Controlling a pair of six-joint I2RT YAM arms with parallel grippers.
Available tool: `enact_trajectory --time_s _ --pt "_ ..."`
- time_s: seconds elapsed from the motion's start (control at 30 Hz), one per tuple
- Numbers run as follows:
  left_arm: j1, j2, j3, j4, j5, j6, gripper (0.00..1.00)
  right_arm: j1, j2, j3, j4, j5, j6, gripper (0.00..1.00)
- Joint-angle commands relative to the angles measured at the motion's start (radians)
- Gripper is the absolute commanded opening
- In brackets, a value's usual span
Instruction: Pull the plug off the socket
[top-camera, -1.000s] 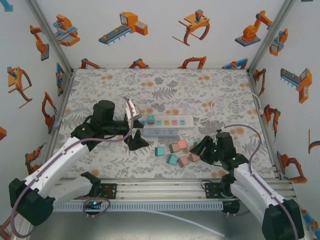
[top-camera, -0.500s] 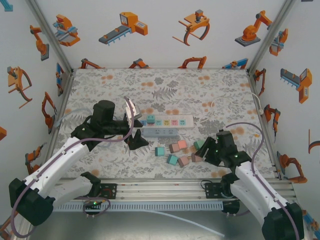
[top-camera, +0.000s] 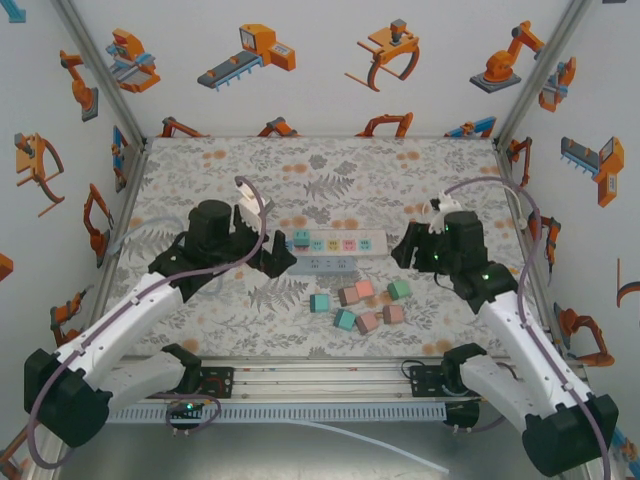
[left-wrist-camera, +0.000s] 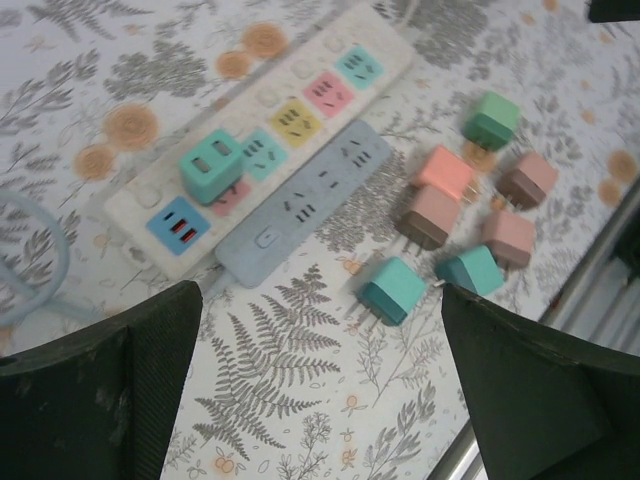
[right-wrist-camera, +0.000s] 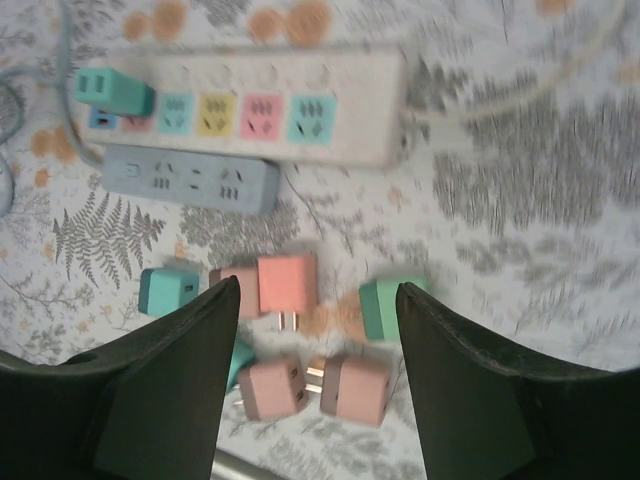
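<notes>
A teal plug (left-wrist-camera: 212, 165) (right-wrist-camera: 112, 92) (top-camera: 298, 240) sits in the left end of the white socket strip (left-wrist-camera: 300, 90) (right-wrist-camera: 330, 75) (top-camera: 370, 241), which has coloured outlets. My left gripper (top-camera: 272, 253) (left-wrist-camera: 320, 380) hovers just left of that end, open, with bare table between its fingers. Over the strip's right end, my right gripper (top-camera: 408, 250) (right-wrist-camera: 315, 380) is open and holds nothing. Its fingers frame the loose plugs lying below.
A grey-blue power strip (top-camera: 325, 264) (left-wrist-camera: 305, 200) (right-wrist-camera: 190, 178) lies along the white one's near side. Several loose pink, teal and green plugs (top-camera: 357, 305) (left-wrist-camera: 450, 230) (right-wrist-camera: 290, 330) lie scattered in front. A pale cable (top-camera: 480, 195) runs off to the right wall.
My right gripper has lifted from beside the loose plugs and moved back to the strip's right end. The left gripper has turned and shifted slightly toward the strip's left end.
</notes>
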Motion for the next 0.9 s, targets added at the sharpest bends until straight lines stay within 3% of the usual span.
enact_trajectory --time_s 0.0,0.1,0.2,0.37,0.53,0.87 --pt "0.085 0.036 0.053 0.018 -0.106 -0.228 0.97 0.047 0.058 0.069 0.202 -0.108 -0.281 0.59" --pt "0.157 0.068 0.083 -0.015 -0.118 -0.332 0.98 0.127 0.109 0.094 0.282 -0.202 -0.561 0.6" --pt "0.195 0.109 0.114 -0.051 -0.182 -0.388 0.99 0.191 0.18 0.132 0.304 -0.249 -0.752 0.69" --pt "0.278 0.216 0.168 -0.097 -0.185 -0.459 0.96 0.25 0.411 0.304 0.155 -0.397 -1.007 0.74" --pt "0.308 0.327 0.208 -0.087 -0.112 -0.474 0.94 0.308 0.663 0.489 0.059 -0.432 -1.054 0.75" --pt "0.317 0.491 0.251 -0.04 0.002 -0.505 0.85 0.348 1.027 0.703 0.096 -0.43 -1.039 0.74"
